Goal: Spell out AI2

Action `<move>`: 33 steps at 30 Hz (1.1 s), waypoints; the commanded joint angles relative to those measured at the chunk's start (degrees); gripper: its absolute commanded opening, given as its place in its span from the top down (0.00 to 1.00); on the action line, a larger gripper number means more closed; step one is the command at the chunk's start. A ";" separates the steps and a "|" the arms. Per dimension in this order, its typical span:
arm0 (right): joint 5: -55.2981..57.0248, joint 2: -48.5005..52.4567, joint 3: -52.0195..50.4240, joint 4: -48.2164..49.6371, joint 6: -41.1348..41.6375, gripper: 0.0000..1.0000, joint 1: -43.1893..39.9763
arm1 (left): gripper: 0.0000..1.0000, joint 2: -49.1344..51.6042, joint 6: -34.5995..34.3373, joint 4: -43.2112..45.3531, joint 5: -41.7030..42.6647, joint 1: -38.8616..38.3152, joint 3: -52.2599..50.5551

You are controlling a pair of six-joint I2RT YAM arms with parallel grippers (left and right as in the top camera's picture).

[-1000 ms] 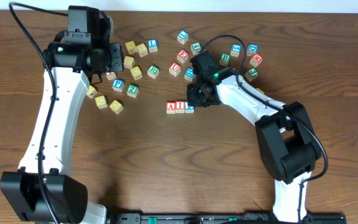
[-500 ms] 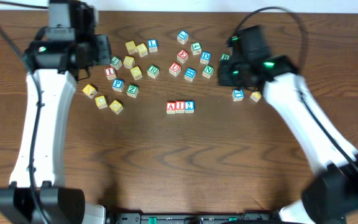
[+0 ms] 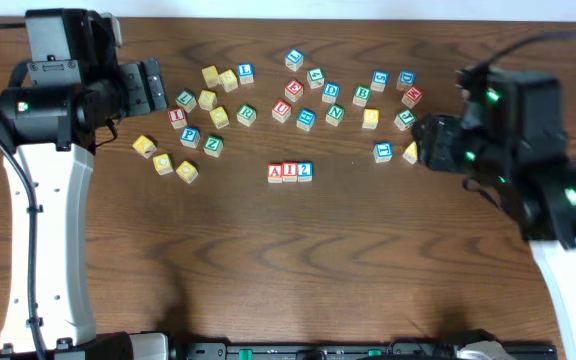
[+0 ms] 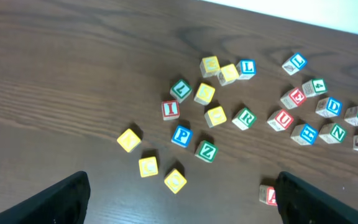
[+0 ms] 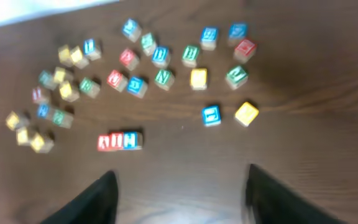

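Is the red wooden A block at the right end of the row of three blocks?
No, the red wooden A block sits at the left end, with the blue wooden 2 block at the right.

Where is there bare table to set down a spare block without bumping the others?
The whole near half of the table, below the A-I-2 row, is bare. A smaller gap lies between that row and the blue block. The far band of scattered blocks is crowded.

Brown wooden table (image 3: pixel 288 260), scattered letter blocks (image 3: pixel 246 115), A-I-2 row (image 3: pixel 289 171) near middle
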 commanded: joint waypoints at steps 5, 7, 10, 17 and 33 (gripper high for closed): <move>6.23 -9.92 0.72 -2.25 -0.66 0.01 -0.48 | 0.02 0.04 0.13 -0.17 -0.55 0.15 0.28; 6.25 -11.41 0.72 -2.62 -0.66 0.01 -0.48 | 0.02 0.04 0.13 -0.17 -0.52 0.15 0.28; 6.25 -13.07 0.72 -2.91 -0.66 0.01 -0.48 | 0.03 0.04 0.13 -0.17 -0.52 0.15 0.28; 6.23 -13.75 0.72 -5.14 -0.66 0.01 -0.48 | 0.02 0.04 0.13 -0.17 -0.52 0.15 0.28; 6.60 -13.70 0.70 -17.31 -0.66 0.01 -0.44 | 0.02 0.04 0.13 -0.17 -0.55 0.15 0.28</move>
